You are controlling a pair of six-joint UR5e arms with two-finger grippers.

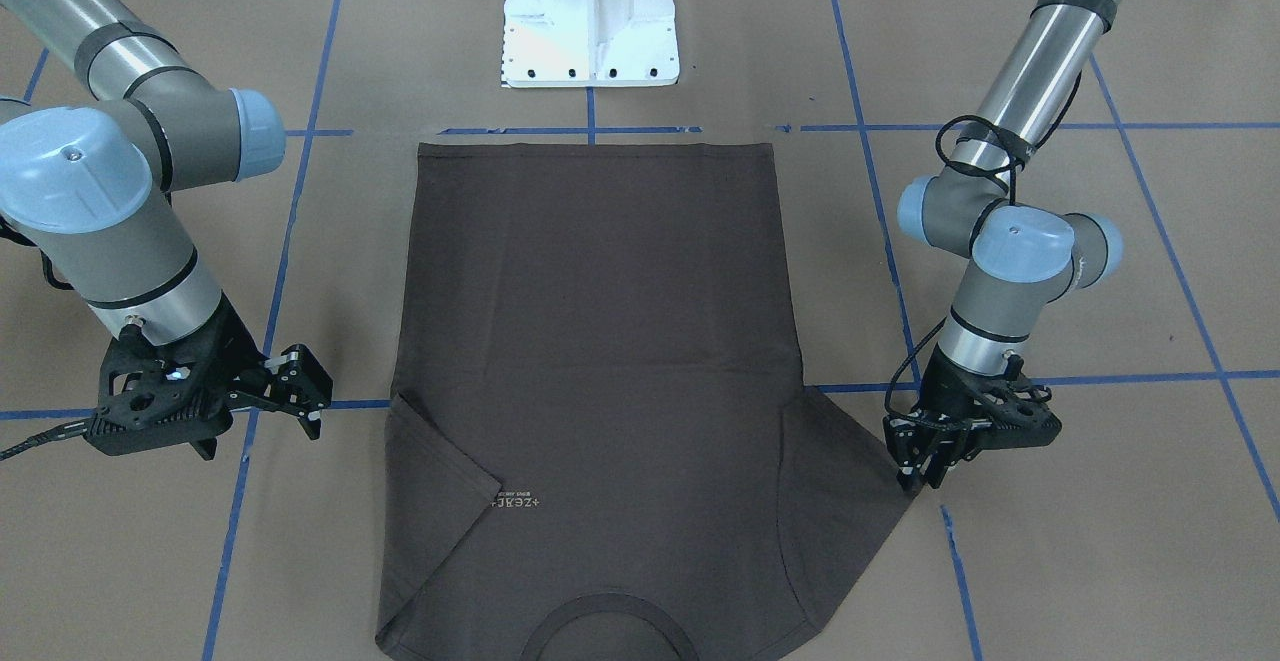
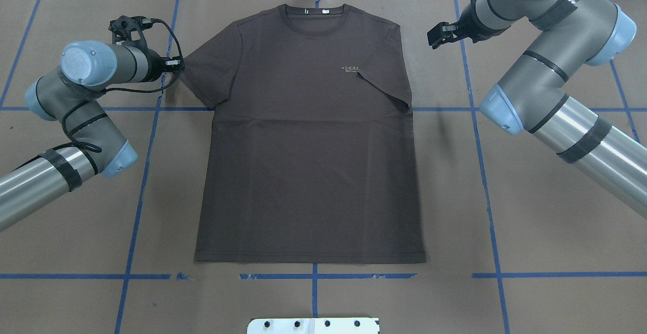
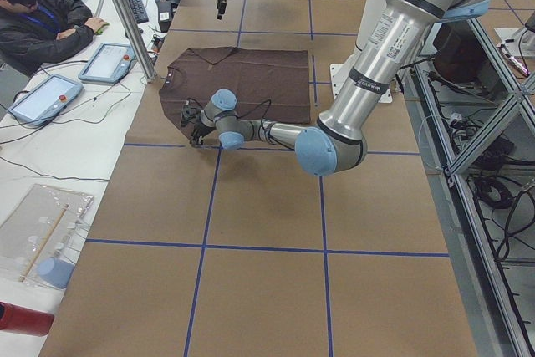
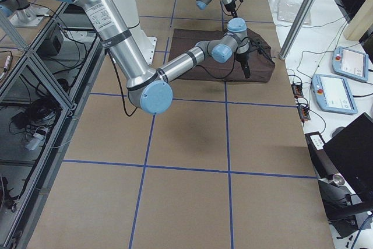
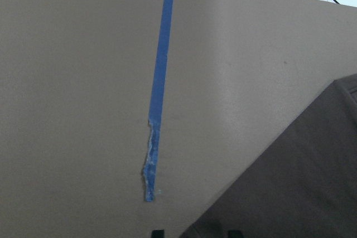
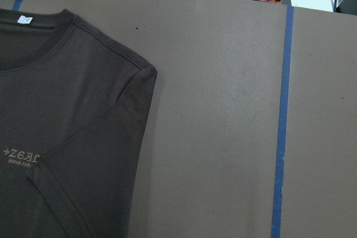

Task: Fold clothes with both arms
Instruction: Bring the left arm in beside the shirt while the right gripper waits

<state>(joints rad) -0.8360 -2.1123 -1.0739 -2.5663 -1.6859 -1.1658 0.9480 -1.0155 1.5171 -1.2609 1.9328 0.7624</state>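
Brown-paper table, blue tape grid. T-shirt flat mid-table, logo "+ZEAL", white neck label. Left gripper at spread sleeve's tip, jaws slightly apart. Right gripper gaping, empty, beside folded-in sleeve.

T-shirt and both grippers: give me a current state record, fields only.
T-shirt: flat on the table, front up, collar away from the robot
sleeve on robot's left: spread out flat
sleeve on robot's right: folded in over the chest, beside the logo
left gripper: low at the spread sleeve's tip, fingertips apart
right gripper: open, off the shirt, beside its shoulder
fold progress: one sleeve in, body unfolded
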